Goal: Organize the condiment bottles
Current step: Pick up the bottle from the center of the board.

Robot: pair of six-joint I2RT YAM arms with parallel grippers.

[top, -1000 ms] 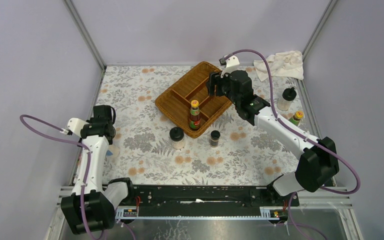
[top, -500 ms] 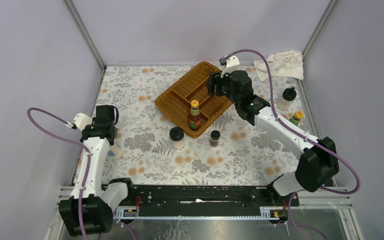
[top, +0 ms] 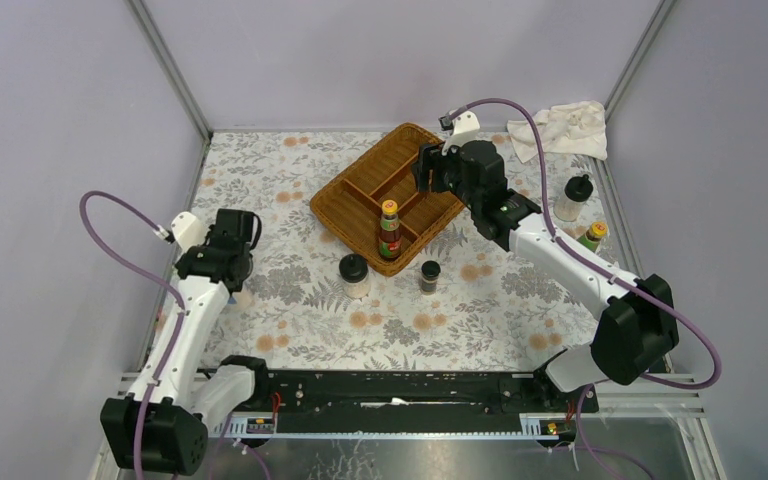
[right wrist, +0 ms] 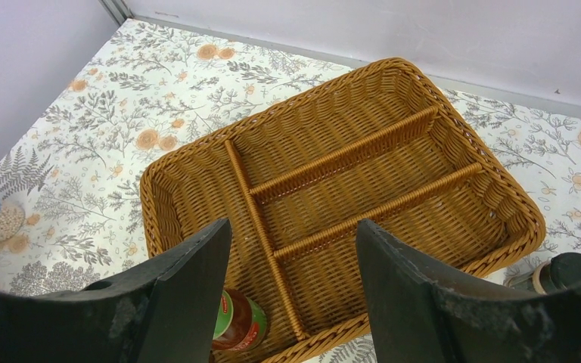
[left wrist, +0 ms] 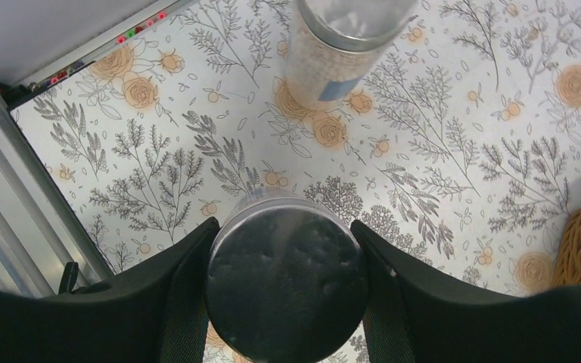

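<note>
Left end effector [left wrist: 284,236] is clamped round a dark-lidded jar [left wrist: 286,287] at the left side of the counter [left wrist: 461,151], presumably to haul it to the tray [right wrist: 393,66], where the right end effector [right wrist: 293,228] hangs open and empty by a sauce bottle [right wrist: 238,327].

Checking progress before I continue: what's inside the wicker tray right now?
In the wicker tray, one yellow-capped sauce bottle stands in an end compartment; the others look bare. The right gripper hides part of its floor.

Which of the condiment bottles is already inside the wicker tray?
The yellow-capped sauce bottle standing upright in the wicker tray; every other bottle is outside it.
</note>
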